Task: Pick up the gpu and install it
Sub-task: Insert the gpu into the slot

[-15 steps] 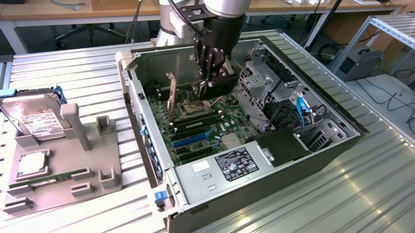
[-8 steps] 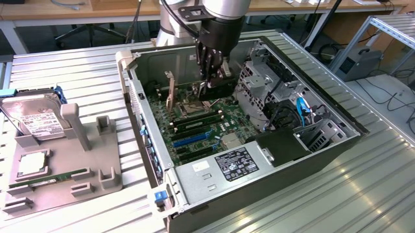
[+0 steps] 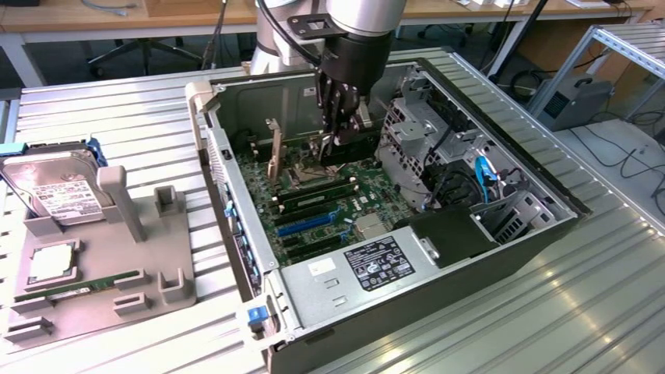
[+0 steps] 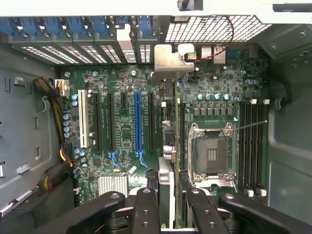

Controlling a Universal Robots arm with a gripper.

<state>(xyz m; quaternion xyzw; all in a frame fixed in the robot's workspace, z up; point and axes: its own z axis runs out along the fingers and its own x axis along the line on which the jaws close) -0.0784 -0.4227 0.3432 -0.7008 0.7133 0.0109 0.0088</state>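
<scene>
GPU stands on edge between the gripper fingers, which pinch it from both sides inside the open computer case, above the motherboard; its long axis runs parallel to the expansion slots, silvery bracket toward the case's rear wall.

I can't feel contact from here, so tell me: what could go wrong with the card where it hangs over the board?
1. The gpu, gripped edge-on by the gripper, seems offset from the blue slot; pressing down could miss a slot.
2. The open CPU socket lies close alongside; sideways drift might strike it.
3. The card's metal bracket could catch on the rear case wall.
</scene>
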